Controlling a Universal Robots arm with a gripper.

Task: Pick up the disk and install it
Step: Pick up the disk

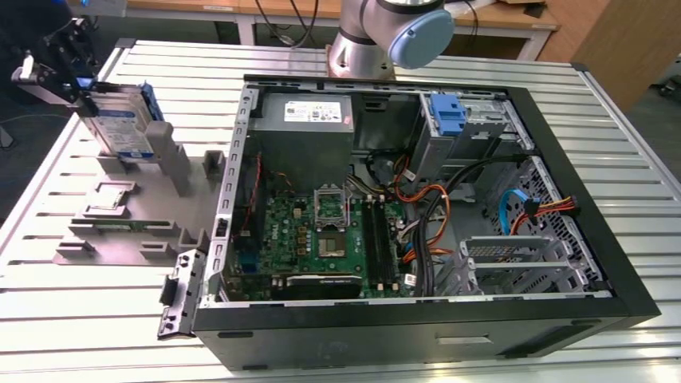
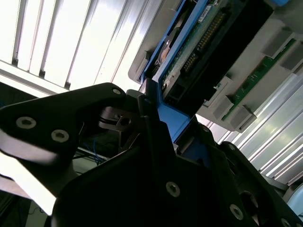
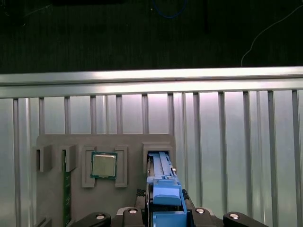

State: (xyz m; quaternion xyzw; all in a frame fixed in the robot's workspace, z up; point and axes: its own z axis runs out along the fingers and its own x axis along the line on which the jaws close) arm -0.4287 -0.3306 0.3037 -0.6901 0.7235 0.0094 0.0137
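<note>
Pincer [image 1: 76, 84] clamped on the disk [image 1: 123, 128], which stands on edge, long axis upright.

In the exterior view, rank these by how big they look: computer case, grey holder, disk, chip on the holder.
Largest to smallest:
1. case, by far the biggest
2. holder
3. disk, standing upright at the holder's far end
4. chip, smallest
The disk sits farther from the camera than the chip, yet it plainly looks bigger.
</note>
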